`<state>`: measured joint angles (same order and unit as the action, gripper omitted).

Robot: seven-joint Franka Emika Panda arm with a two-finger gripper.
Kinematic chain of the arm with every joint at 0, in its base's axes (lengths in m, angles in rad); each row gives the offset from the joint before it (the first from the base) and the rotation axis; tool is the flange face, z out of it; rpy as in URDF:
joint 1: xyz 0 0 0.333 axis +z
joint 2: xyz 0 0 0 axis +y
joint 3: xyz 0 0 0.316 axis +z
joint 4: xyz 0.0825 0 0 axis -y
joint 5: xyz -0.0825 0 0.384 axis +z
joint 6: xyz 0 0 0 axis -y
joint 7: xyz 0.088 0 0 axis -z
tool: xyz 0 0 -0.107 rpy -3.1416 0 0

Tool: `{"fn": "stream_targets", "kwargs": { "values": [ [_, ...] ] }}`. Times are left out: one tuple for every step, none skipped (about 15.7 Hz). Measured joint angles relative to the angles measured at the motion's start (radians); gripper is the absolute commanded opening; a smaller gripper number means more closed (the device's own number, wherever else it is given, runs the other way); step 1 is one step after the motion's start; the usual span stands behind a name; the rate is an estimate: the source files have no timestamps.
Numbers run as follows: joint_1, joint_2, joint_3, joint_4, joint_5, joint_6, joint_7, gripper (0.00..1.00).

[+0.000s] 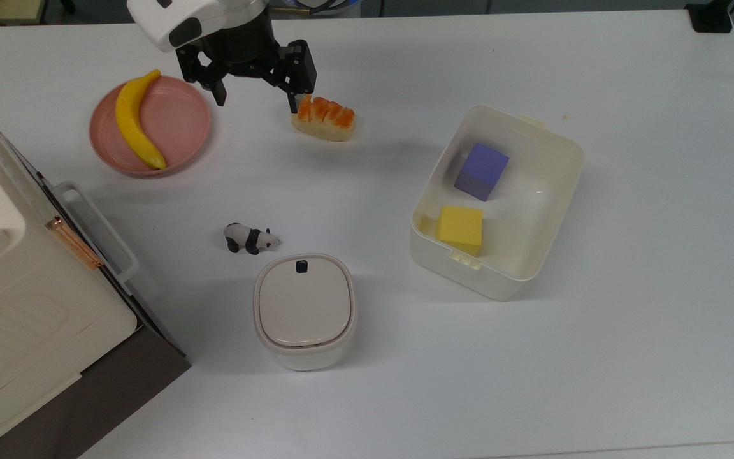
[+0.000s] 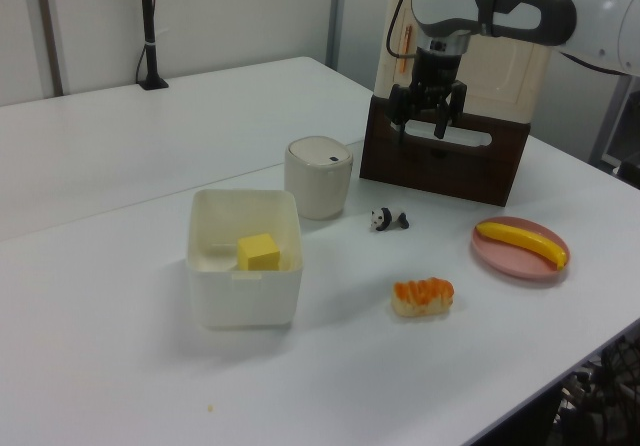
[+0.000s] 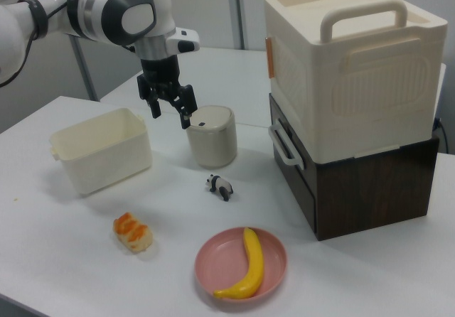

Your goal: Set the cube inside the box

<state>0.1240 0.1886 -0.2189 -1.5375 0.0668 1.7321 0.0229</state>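
On the white table (image 1: 628, 357) we see a pink plate (image 1: 179, 118) carrying a yellow banana (image 1: 134, 121). To the top view's right of it lies a piece of salmon sushi (image 1: 324, 118). A small panda figure (image 1: 250, 238) stands just above a rounded lidded bin (image 1: 304, 310) with a dark button (image 1: 301, 266). A purple cube (image 1: 482, 171) also shows. At the top view's left edge we find a large cream case (image 3: 352, 65) with a copper latch (image 1: 74, 241), stacked on a dark brown base (image 3: 370, 189).
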Motion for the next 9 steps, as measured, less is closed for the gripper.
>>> {"fn": "stream_targets", "kwargs": {
  "values": [
    [0.000,0.000,0.000,0.000,0.000,0.000,-0.001,1.00],
    [0.000,0.000,0.000,0.000,0.000,0.000,-0.002,1.00],
    [-0.001,0.000,0.000,0.000,0.000,0.000,-0.002,1.00],
    [-0.002,0.000,-0.001,0.000,0.000,0.000,-0.002,1.00],
    [-0.004,0.000,-0.001,0.000,0.000,0.000,-0.003,1.00],
    [-0.005,-0.001,-0.002,0.000,0.000,0.000,-0.003,1.00],
    [-0.006,-0.001,-0.002,0.000,0.000,0.000,-0.007,1.00],
    [-0.006,-0.001,-0.002,0.000,0.000,0.000,-0.012,1.00],
    [-0.006,-0.001,-0.002,0.000,0.000,0.000,-0.014,1.00]
  ]
}}
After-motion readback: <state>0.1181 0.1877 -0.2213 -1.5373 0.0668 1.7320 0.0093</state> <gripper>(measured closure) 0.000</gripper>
